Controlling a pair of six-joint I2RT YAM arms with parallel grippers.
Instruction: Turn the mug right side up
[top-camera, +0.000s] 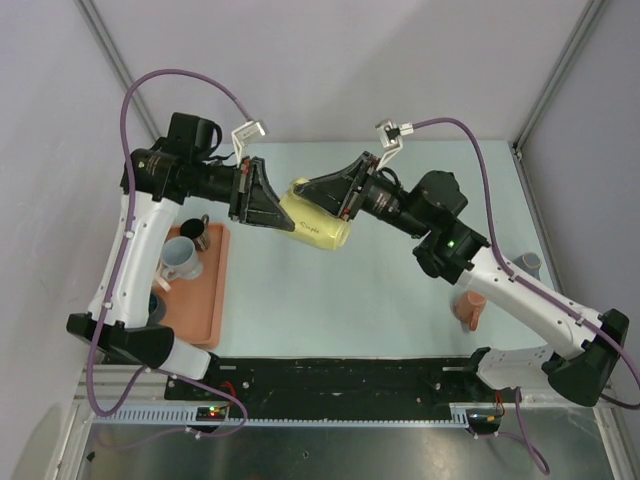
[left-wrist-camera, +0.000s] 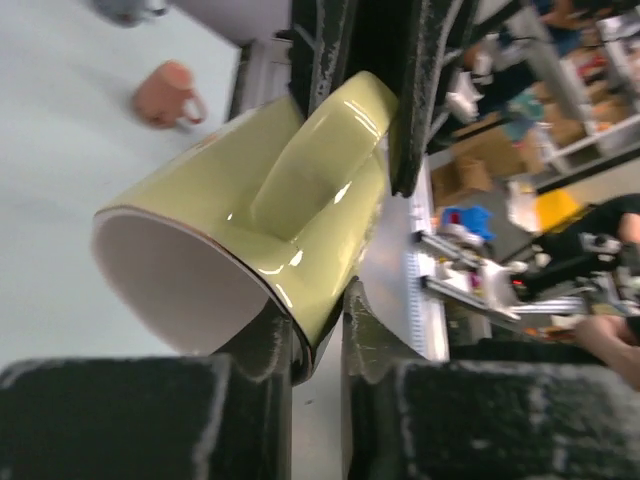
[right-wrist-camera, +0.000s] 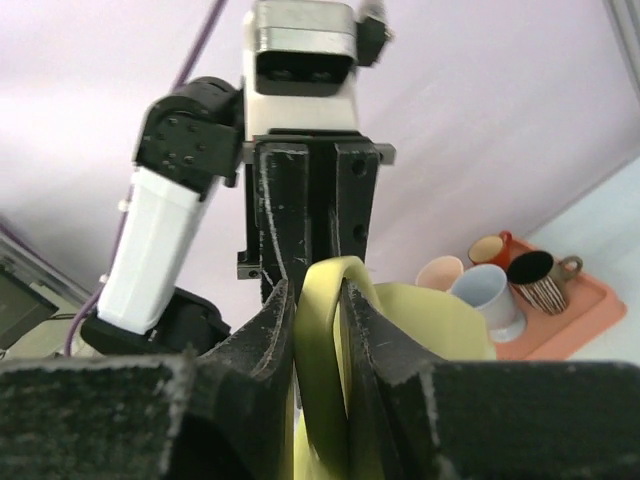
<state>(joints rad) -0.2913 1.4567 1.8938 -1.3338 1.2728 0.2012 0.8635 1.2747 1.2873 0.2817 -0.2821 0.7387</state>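
Above the table (top-camera: 400, 300), the mug (top-camera: 320, 225) hangs on its side. The left gripper (left-wrist-camera: 318, 335) pinches its rim (left-wrist-camera: 100, 235), the right gripper (right-wrist-camera: 320, 300) its handle (left-wrist-camera: 315, 160); standing it upright is not yet done.

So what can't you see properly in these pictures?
- Top view: the opening of the yellow mug, covered by the left hand; most of its handle, covered by the right hand.
- Top view: a dark cup, mostly under the left arm.
- Left wrist view: a grey cup, cut off by the top edge.
- Right wrist view: the mug's bottom half, behind the right hand's fingers.
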